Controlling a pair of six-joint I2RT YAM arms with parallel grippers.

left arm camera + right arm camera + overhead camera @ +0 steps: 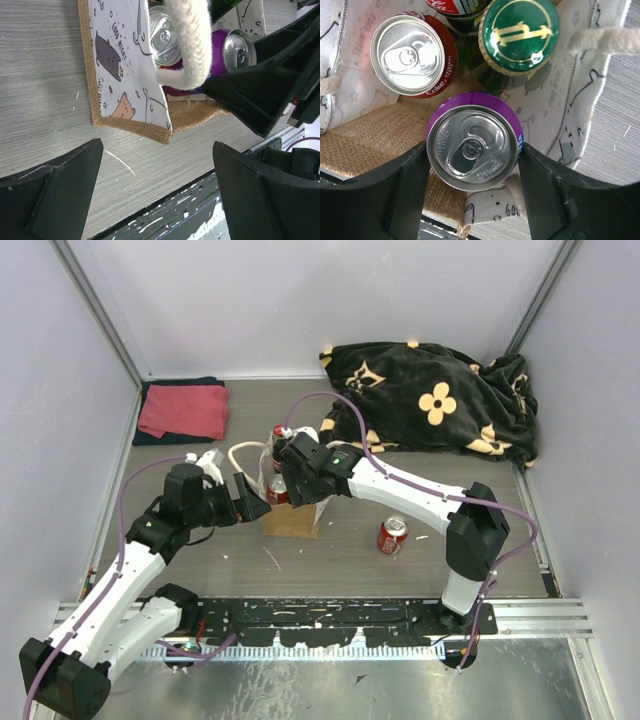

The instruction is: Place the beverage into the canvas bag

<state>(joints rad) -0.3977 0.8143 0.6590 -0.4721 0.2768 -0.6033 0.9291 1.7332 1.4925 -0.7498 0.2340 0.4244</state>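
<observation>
Beverage: purple can (472, 150), lower centre of the right wrist view, pull tab up, held inside the mouth of the canvas bag (292, 522) at the centre of the top view. Whether its base is seated cannot be told.

Neighbours in the bag: red Coke can (410, 52), upper left; green-capped bottle (519, 35), upper centre.

Handling, by judgement: thin metal wall, rigid if full, smooth and likely slippery, moderately heavy. Best taken across the body below the rim, as it is held now.

Bag: soft walls, printed lining, cream rope handle (187, 45). Likely to sag or shift under a push.

Right gripper (474, 159): pointing down at a tilt, jaws closed on the can's two sides; arm reaching in from the right of the top view.

Left gripper (157, 147): just left of the bag, jaws spread wide, holding nothing; arm extended from the lower left.
</observation>
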